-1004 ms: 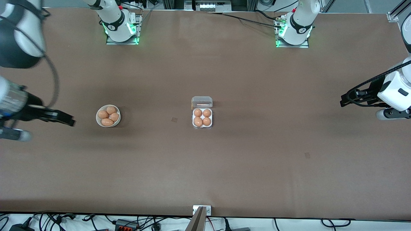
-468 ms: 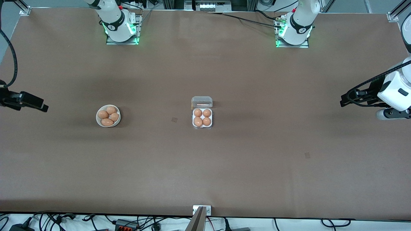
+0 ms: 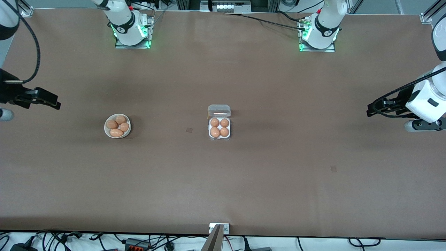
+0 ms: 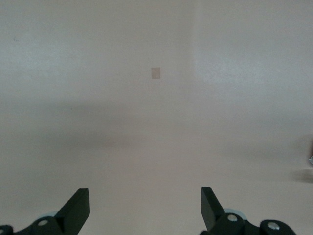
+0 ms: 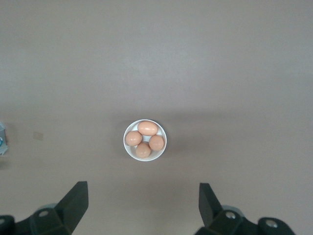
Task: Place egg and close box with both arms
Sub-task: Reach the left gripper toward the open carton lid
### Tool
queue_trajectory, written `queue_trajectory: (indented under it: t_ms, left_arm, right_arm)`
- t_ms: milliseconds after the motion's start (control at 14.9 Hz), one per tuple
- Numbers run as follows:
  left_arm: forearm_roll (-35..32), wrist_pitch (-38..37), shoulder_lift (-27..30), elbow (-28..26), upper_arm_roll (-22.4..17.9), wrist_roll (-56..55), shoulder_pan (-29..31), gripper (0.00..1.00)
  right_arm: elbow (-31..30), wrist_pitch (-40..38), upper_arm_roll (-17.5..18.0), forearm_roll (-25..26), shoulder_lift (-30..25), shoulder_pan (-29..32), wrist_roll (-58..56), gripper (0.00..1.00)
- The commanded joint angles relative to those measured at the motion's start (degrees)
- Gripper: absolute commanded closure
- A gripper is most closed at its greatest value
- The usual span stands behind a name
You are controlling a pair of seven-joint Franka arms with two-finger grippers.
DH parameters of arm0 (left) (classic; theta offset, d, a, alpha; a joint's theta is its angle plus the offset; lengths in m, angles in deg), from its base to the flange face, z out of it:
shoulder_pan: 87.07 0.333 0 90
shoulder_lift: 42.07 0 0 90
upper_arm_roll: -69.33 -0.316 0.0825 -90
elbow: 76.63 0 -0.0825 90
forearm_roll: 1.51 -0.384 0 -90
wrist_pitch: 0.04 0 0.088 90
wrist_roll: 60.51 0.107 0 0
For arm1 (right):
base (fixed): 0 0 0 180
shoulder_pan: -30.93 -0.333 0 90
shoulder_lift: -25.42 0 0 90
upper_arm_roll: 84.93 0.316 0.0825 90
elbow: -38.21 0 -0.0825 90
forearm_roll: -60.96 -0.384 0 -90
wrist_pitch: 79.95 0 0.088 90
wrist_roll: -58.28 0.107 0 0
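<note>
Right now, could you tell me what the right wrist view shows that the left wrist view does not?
Only the right wrist view shows the white bowl holding four eggs, seen between the open right pincer fingers. Both wrist views show a small pale square patch on bare tabletop past the open pincers. Both share the plain brown table and an empty pincer; neither clearly shows the box.

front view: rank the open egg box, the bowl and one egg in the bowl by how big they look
1. egg box, with its lid open, covers the most area.
2. bowl, slightly smaller; it matches the box's base, so only the lid separates them.
3. egg in the bowl, far the smallest.
</note>
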Motion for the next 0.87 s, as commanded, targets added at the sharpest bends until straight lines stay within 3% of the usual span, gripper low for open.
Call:
queue_trajectory:
  t_ms: [0,268,401,602,803]
  left_arm:
    - [0.24,-0.32,0.08,0.31,0.04,2.16,0.47,0.1]
    - [0.42,-0.41,0.08,0.4,0.04,2.78,0.47,0.67]
    - [0.86,-0.49,0.08,0.31,0.04,2.69,0.56,0.86]
    - [1.03,-3.73,0.08,0.49,0.13,2.43,-0.23,0.99]
    - [2.43,-4.1,0.08,0.49,0.21,2.08,-0.5,1.0]
  right_arm:
    - [-8.71,3.78,0.19,0.84,-5.89,0.29,-1.1,0.0]
    - [-8.19,3.69,0.28,0.84,-5.98,0.11,-3.29,0.0]
    - [-7.15,3.34,0.1,0.05,-5.37,0.38,-3.92,0.0]
    - [-6.61,3.16,0.19,0.75,-5.45,0.29,-3.65,0.0]
    - [-6.61,2.99,0.19,0.84,-5.54,0.11,-3.57,0.0]
